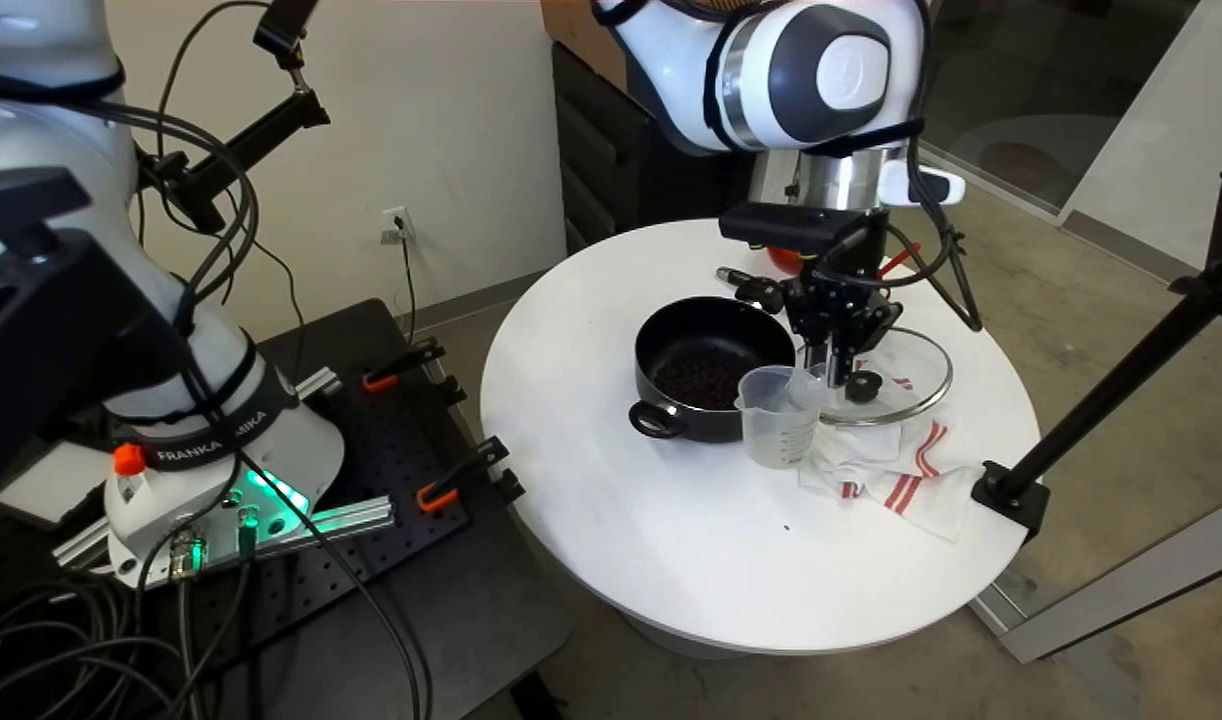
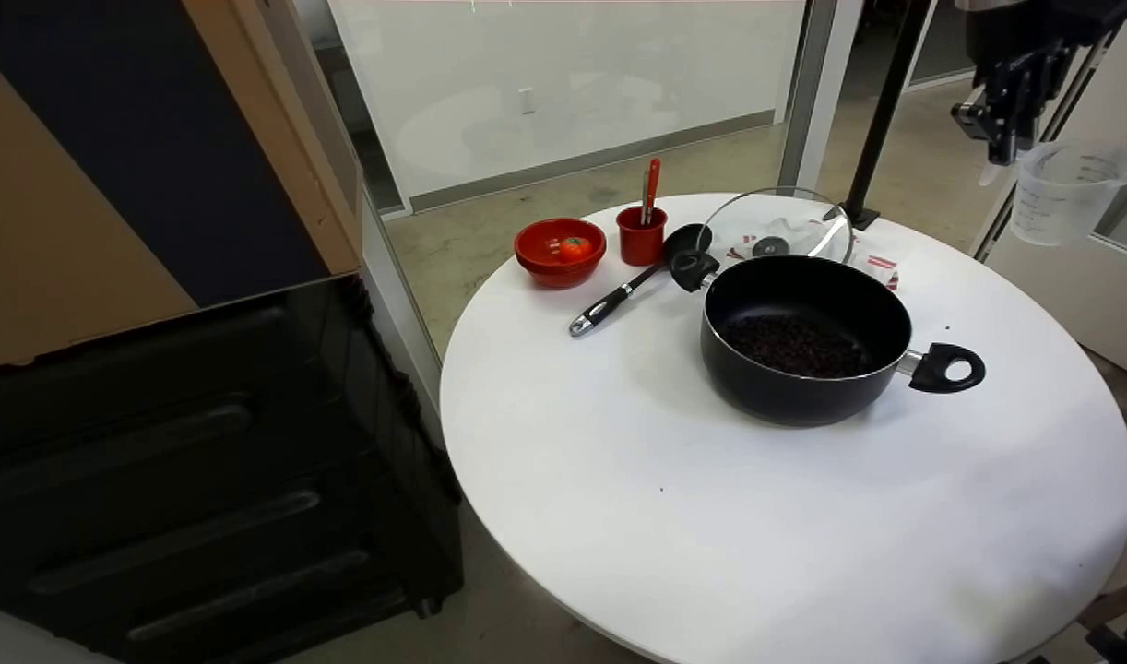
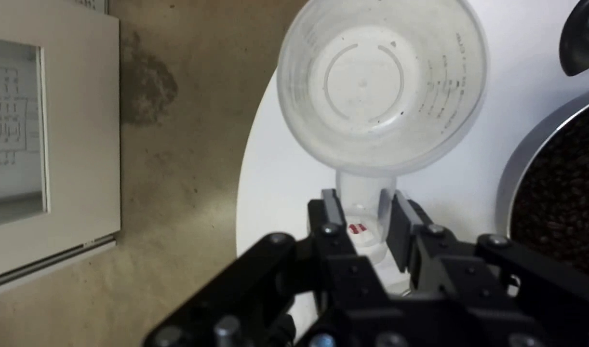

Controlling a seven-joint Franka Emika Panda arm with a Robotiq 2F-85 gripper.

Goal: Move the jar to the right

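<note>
as its fingers (image 3: 399, 236) stand partly apart, the claw (image 3: 364, 208) grips the jar (image 3: 364, 86) by its handle (image 3: 364, 188).

On counter (image 2: 600, 489), per exterior view: pot (image 2: 794, 398); behind pot, lid (image 2: 771, 246); left, ladle (image 2: 629, 289); farther left, bowls (image 2: 562, 276) (tomato (image 2: 575, 250) inside). Right of pot, in pincer (image 3: 365, 209): jar (image 2: 1060, 205).

From different sides, the surface (image 2: 600, 489) and pot (image 2: 785, 392) are viewed obliquely downward in both exterior views, while in the wrist view the jar (image 3: 381, 86) is seen close, from above.
</note>
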